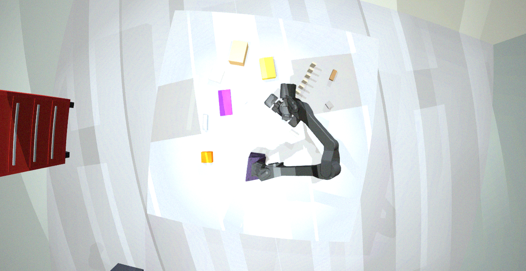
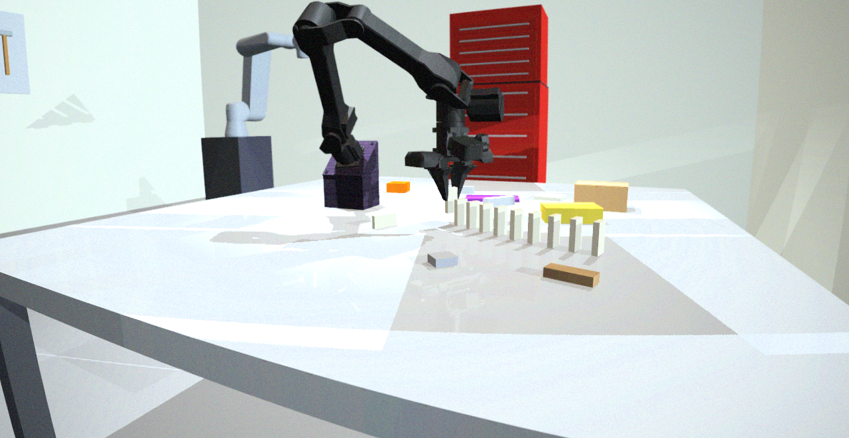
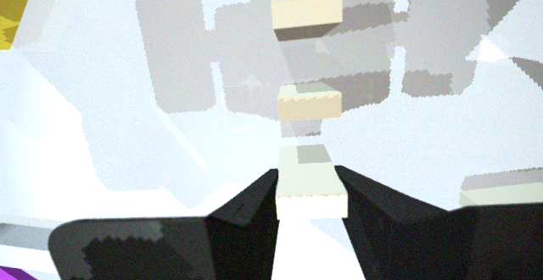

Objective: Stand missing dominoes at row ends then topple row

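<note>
The row of several cream dominoes stands upright, with one standing domino (image 1: 307,75) (image 2: 534,227) (image 3: 310,108) in it and another standing domino (image 3: 306,14) farther along in the wrist view. My gripper (image 2: 450,193) (image 3: 305,176) points down and is shut on a cream domino (image 2: 450,205) (image 3: 311,205). The held domino is upright, beyond the row's end nearer the arm base, roughly in line with it and apart from the nearest standing one. Its lower end looks slightly above the table. Another cream domino (image 1: 294,132) (image 2: 385,220) (image 3: 505,193) lies on its side. The arm hides the fingertips in the top view.
A yellow block (image 1: 267,67) (image 2: 571,214) and a tan box (image 1: 238,52) (image 2: 600,196) are on one side of the row. A brown block (image 1: 333,75) (image 2: 570,275) and a small grey block (image 1: 328,104) (image 2: 442,259) are on the other. A magenta block (image 1: 225,102) lies farther off.
</note>
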Action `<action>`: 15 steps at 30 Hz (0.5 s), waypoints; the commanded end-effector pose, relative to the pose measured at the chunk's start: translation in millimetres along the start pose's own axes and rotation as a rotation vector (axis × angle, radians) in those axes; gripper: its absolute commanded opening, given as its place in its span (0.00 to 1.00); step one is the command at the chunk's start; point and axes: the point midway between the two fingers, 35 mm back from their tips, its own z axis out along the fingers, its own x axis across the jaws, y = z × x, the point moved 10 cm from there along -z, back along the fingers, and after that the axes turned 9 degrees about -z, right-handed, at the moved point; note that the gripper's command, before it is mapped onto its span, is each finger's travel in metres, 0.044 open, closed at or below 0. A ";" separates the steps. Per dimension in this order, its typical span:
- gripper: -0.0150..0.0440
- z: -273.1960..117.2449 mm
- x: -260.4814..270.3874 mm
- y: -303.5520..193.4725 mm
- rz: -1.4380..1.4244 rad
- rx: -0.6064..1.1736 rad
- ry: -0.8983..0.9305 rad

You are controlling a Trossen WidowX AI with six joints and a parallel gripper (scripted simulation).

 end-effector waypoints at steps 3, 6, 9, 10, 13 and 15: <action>0.44 14.4 -1.9 -3.4 -0.008 -0.003 -0.010; 0.44 14.4 -1.9 -3.4 -0.008 -0.003 -0.010; 0.44 14.4 -1.9 -3.4 -0.008 -0.003 -0.010; 0.44 14.4 -1.9 -3.4 -0.008 -0.003 -0.010; 0.48 14.4 -1.9 -3.4 -0.008 -0.003 -0.010; 0.57 14.4 -1.9 -3.4 -0.008 -0.003 -0.010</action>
